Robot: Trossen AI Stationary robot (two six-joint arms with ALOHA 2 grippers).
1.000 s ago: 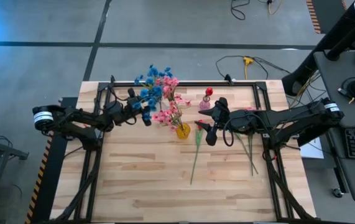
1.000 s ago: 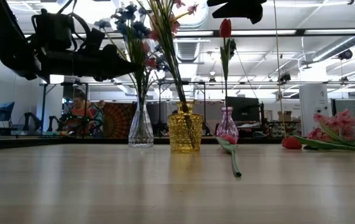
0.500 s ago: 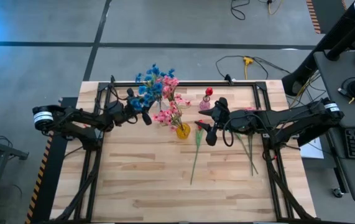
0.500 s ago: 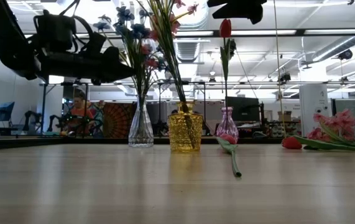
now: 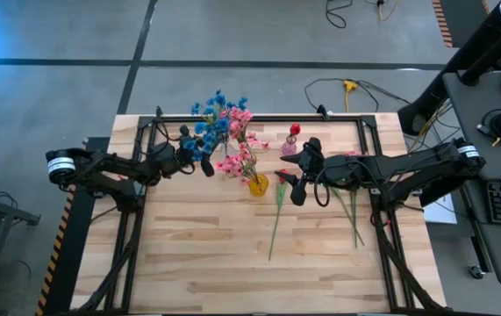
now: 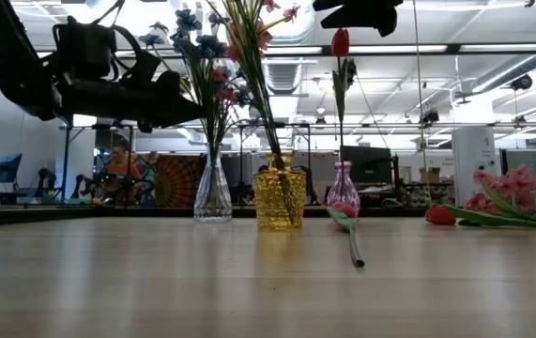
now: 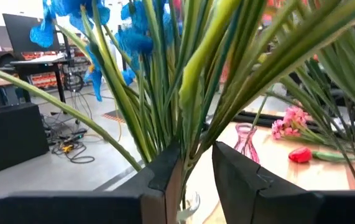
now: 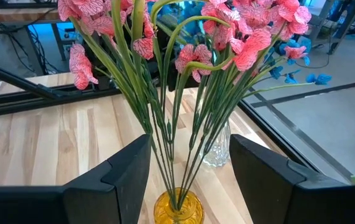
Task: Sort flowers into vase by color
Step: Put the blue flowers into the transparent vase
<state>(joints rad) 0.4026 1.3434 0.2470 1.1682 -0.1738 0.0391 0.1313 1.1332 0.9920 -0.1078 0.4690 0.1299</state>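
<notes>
Across the tabletop (image 5: 206, 254), the left claw (image 7: 194, 163) is closing on the blue flowers' (image 5: 211, 123) stems above the clear vase (image 6: 212, 192). Beside it, pink flowers (image 8: 183, 43) fill the yellow vase (image 6: 280, 200), where the right claw (image 8: 188, 163) hangs open. Red flowers (image 5: 278, 206) lie loose nearby.

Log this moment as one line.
left gripper: closing on blue flowers | right gripper: open, by yellow vase | red tulip: on table

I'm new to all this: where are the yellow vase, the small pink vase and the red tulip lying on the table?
yellow vase (image 6: 280, 200), low view, middle of its body
small pink vase (image 6: 343, 190), low view, its bulb
red tulip (image 6: 439, 216), low view, its bud
</notes>
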